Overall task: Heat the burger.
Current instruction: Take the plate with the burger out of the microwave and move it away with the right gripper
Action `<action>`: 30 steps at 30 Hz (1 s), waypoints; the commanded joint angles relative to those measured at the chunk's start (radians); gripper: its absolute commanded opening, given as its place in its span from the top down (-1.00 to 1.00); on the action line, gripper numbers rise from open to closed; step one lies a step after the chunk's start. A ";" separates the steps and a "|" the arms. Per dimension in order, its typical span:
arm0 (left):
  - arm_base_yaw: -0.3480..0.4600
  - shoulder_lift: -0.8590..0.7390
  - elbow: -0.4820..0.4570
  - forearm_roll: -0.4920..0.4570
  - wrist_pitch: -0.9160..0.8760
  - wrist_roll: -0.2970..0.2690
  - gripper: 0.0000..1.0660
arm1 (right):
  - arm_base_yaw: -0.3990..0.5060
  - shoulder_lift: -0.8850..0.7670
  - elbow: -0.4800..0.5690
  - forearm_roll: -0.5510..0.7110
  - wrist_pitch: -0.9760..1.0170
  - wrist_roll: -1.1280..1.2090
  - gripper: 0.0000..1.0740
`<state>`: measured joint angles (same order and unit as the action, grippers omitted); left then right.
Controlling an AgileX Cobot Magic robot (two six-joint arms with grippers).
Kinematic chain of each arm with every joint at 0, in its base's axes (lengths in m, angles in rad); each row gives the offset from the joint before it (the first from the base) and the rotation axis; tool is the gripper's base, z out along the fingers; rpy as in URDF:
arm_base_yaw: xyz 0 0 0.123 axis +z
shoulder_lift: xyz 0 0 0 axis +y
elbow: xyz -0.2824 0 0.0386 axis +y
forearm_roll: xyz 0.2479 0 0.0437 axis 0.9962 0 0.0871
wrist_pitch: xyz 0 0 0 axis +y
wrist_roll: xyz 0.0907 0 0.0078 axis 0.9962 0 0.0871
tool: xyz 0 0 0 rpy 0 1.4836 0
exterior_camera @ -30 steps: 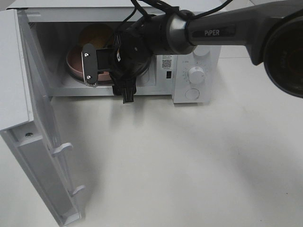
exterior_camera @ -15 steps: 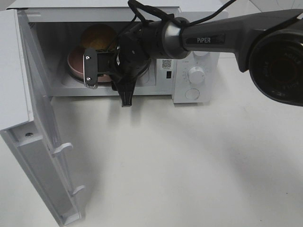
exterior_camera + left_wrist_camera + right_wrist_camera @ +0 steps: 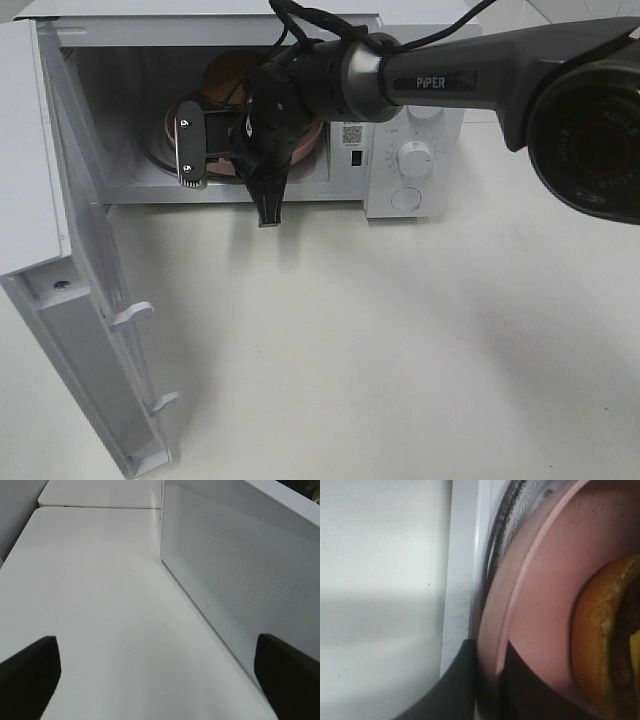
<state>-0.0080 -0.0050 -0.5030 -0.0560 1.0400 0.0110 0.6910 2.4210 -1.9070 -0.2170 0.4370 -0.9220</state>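
Your right gripper point(image 3: 487, 680) pinches the rim of the round pink plate point(image 3: 540, 580) – golden-bun burger point(image 3: 605, 635) on it – inside the white microwave point(image 3: 420, 150); your left gripper point(image 3: 160, 680) gapes wide, empty

A: What's the support surface?

B: White tabletop point(image 3: 400, 340), matte, faint shadows on it. A second white panel point(image 3: 100, 495) sits beyond a seam in the left wrist view.

A: What's directly on it?

B: One white microwave point(image 3: 415, 160), standing at the far edge in the high view. Door point(image 3: 90, 300) swung wide open to the left, its lower edge hanging over the tabletop. Control knobs on the right front panel.

A: Left wrist view?

B: Outer face of the microwave's open door over the tabletop, bare surface beside it.
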 commanded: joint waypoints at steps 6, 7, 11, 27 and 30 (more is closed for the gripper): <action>0.003 -0.019 0.003 -0.007 -0.005 0.001 -0.83 | -0.004 -0.036 0.004 0.039 0.061 -0.019 1.00; 0.003 -0.019 0.003 -0.007 -0.005 0.001 -0.83 | -0.004 -0.036 0.004 0.039 0.061 -0.019 1.00; 0.003 -0.019 0.003 -0.007 -0.005 0.001 -0.83 | -0.004 -0.080 0.051 0.035 0.063 -0.070 1.00; 0.003 -0.019 0.003 -0.007 -0.005 0.001 -0.83 | -0.004 -0.308 0.407 -0.048 -0.189 -0.170 1.00; 0.003 -0.019 0.003 -0.007 -0.005 0.001 -0.83 | -0.004 -0.351 0.487 -0.055 -0.249 -0.170 1.00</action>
<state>-0.0080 -0.0050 -0.5030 -0.0560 1.0400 0.0110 0.6930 2.1010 -1.4220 -0.2560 0.2230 -1.1020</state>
